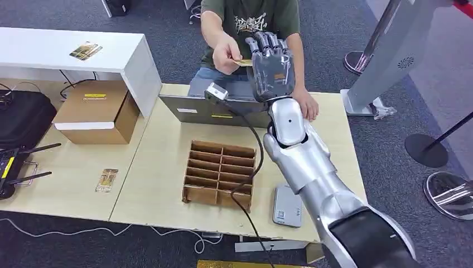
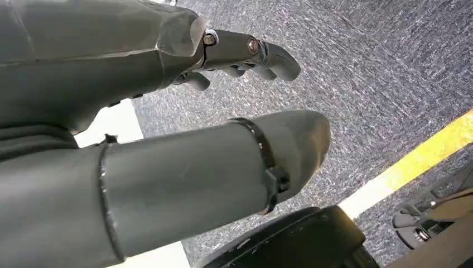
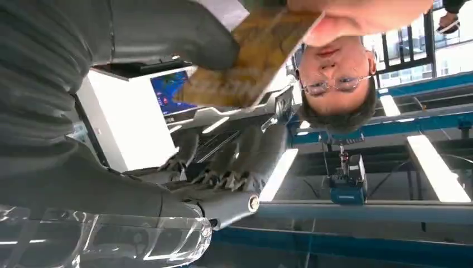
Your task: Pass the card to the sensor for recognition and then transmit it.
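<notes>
While the right robot hand (image 1: 271,64) reaches out past the far edge of the table (image 1: 167,167), the head view shows the card (image 1: 243,62) meeting a person's hand (image 1: 226,53) — this looks like the handover, the closing step. Whether the robot's fingers grip the card is hard to call here; they stand upright behind it. Over to the left wrist view: the left robot hand (image 2: 240,53) hangs above the carpet, fingers loosely curled around nothing. Now the right wrist view: the card sits pressed under the thick thumb (image 3: 184,36), fingers (image 3: 234,162) spread well off it, the person's fingers on its far end. Next, I'd say, the thumb must ease off once the person has it firmly.
</notes>
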